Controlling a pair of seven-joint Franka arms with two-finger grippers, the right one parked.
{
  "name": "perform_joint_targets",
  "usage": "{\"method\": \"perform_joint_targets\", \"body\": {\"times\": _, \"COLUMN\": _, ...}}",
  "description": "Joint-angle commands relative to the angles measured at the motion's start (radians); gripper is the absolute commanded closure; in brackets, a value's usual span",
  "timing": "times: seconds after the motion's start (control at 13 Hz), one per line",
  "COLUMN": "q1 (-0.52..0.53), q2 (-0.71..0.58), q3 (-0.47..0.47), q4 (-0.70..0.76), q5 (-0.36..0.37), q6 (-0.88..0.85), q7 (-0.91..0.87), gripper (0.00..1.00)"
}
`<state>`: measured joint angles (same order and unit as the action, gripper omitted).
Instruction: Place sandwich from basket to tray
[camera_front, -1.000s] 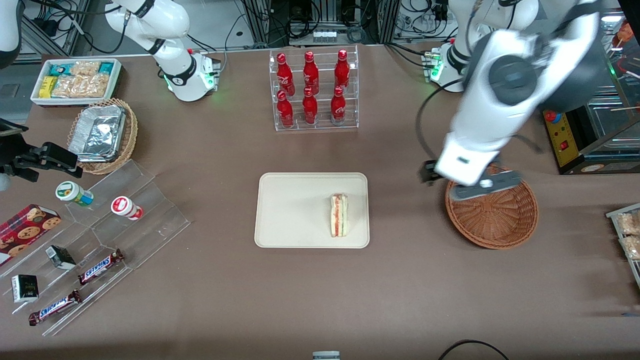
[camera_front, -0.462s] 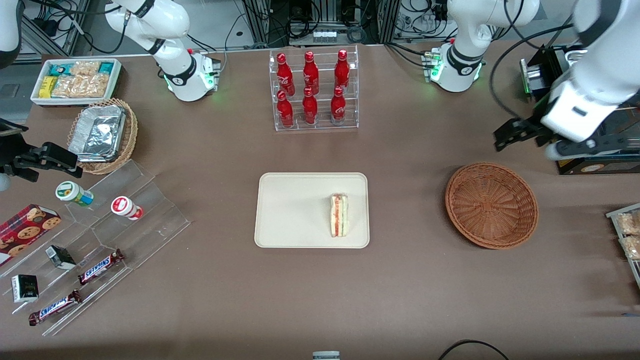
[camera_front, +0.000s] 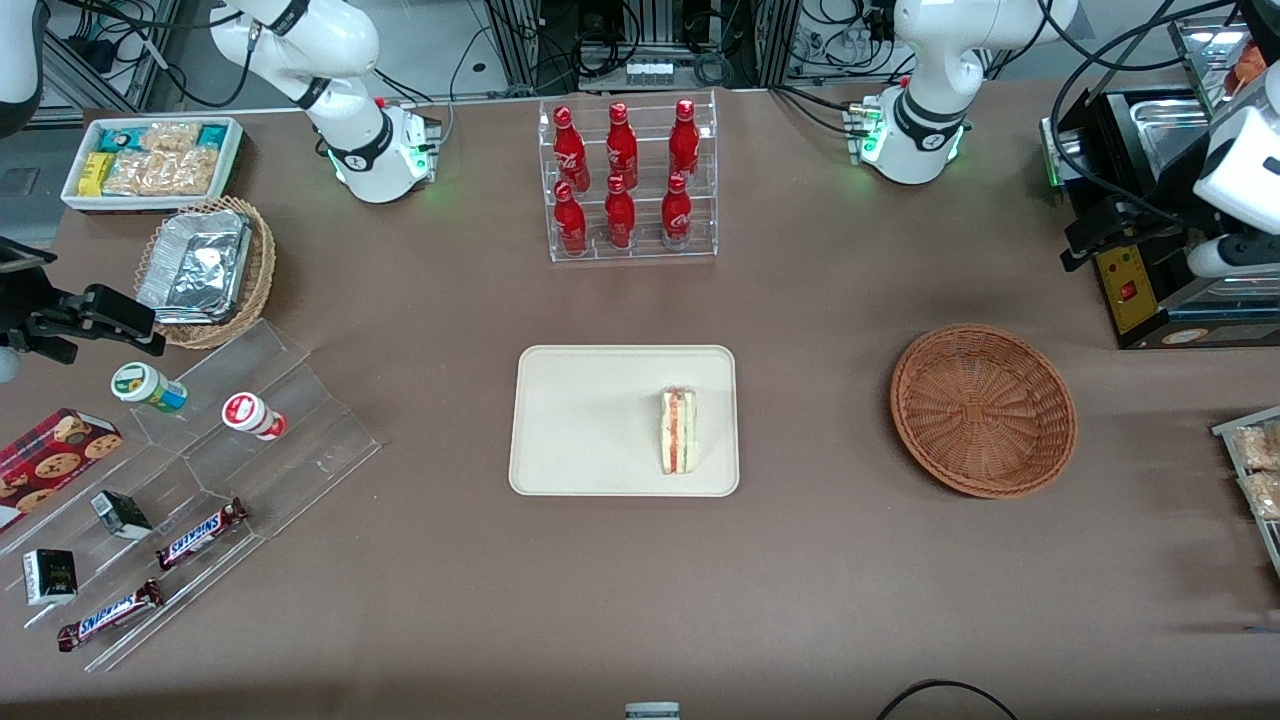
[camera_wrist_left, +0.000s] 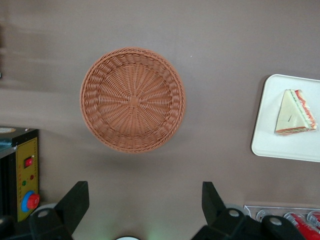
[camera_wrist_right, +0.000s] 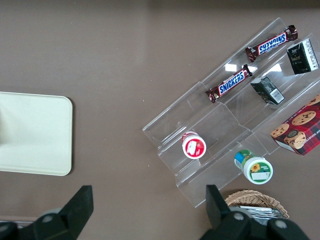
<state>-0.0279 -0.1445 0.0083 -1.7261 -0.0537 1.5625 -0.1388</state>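
The sandwich (camera_front: 678, 432) lies on the cream tray (camera_front: 580, 420), near the tray's end that faces the basket. The reddish-brown wicker basket (camera_front: 983, 410) stands empty beside the tray, toward the working arm's end of the table. My left gripper (camera_front: 1085, 240) is open and empty, raised high and farther from the front camera than the basket, over the table's edge by a black control box. In the left wrist view my gripper (camera_wrist_left: 144, 187) looks down on the empty basket (camera_wrist_left: 132, 100), with the sandwich (camera_wrist_left: 295, 112) on the tray (camera_wrist_left: 272, 130).
A clear rack of red bottles (camera_front: 625, 180) stands farther from the front camera than the tray. A black and yellow control box (camera_front: 1125, 275) sits by the gripper. A clear stepped stand with snacks (camera_front: 200, 470), a foil-filled tan basket (camera_front: 205, 270) and a white snack bin (camera_front: 150, 160) lie toward the parked arm's end.
My left gripper has risen from over the basket and swung away toward the working arm's end of the table. The basket is now fully uncovered. The sandwich has not moved.
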Motion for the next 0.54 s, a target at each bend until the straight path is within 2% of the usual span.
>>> {"method": "perform_joint_targets", "body": {"times": 0.0, "q1": 0.048, "q2": -0.009, "q3": -0.018, "q4": 0.016, "q5": 0.003, "q6": -0.039, "q7": 0.018, "gripper": 0.0}}
{"method": "perform_joint_targets", "body": {"times": 0.23, "q1": 0.046, "q2": 0.002, "q3": -0.021, "q4": 0.029, "q5": 0.072, "q6": -0.039, "q7": 0.014, "gripper": 0.0}}
{"method": "perform_joint_targets", "body": {"times": 0.46, "q1": 0.045, "q2": 0.022, "q3": -0.016, "q4": 0.074, "q5": 0.061, "q6": -0.039, "q7": 0.011, "gripper": 0.0}}
